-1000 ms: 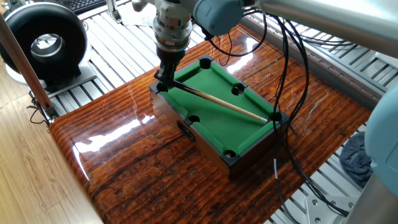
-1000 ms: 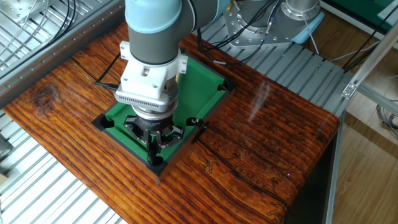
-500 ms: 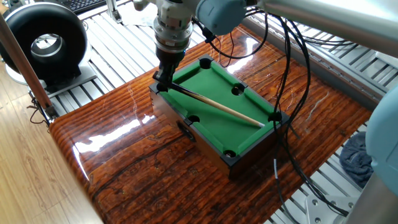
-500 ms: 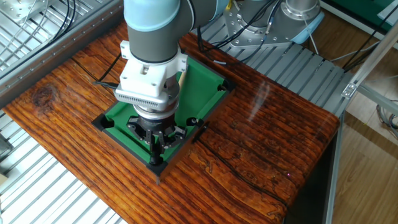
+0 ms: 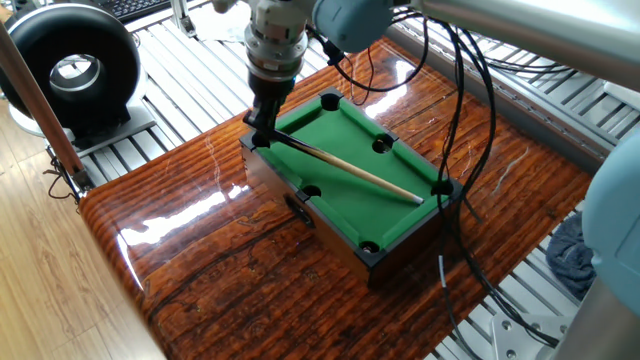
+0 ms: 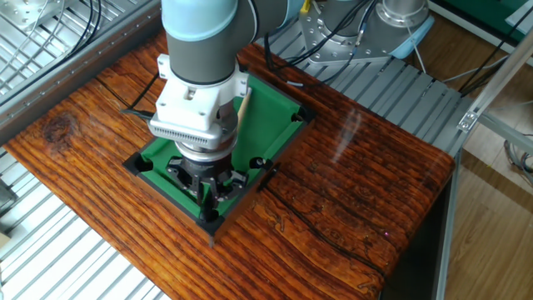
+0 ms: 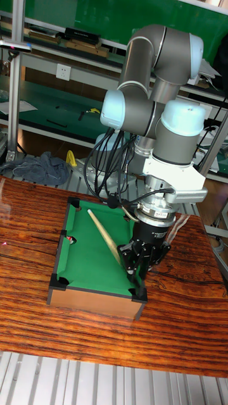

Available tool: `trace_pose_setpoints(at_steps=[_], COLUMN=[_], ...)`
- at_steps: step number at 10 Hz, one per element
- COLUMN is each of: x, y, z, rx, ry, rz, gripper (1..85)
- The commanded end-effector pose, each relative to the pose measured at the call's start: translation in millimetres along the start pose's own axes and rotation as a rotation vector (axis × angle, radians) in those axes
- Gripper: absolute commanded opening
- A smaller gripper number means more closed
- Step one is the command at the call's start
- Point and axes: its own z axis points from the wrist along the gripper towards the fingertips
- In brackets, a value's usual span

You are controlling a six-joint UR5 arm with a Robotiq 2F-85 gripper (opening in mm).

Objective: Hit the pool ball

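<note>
A small pool table (image 5: 400, 222) with green felt and black corner pockets stands on the wooden tabletop. A thin wooden cue stick (image 5: 350, 170) lies slanted across the felt. My gripper (image 5: 262, 135) is shut on the cue's dark butt end over the table's left corner, also seen in the other fixed view (image 6: 206, 200) and the tall view (image 7: 136, 269). A tiny pale speck at the left side pocket (image 7: 69, 240) could be the pool ball, but it is too small to tell. The arm hides much of the felt in the other fixed view.
The glossy wooden tabletop (image 5: 220, 250) is ringed by metal slat rails. A black round device (image 5: 70, 70) sits at the back left. Black cables (image 5: 460, 150) hang over the pool table's far right corner. A grey cloth (image 5: 570, 255) lies at the right.
My gripper has barely moved over the left corner. The cue has slid, so its tip has drawn back from the far right corner pocket.
</note>
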Motion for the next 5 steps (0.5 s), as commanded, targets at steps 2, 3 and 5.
trace_pose_setpoints(at_steps=[2,3,5], x=[-16.6,-22.2,-36.4], y=[-4.6,-6.4,-11.5], z=[-5.9,-8.7,-19.7], rx=[0.01,0.017,0.007], ry=[-0.024,-0.031,-0.008], rz=[0.014,0.037,0.042], gripper=[54.7,54.7,41.7])
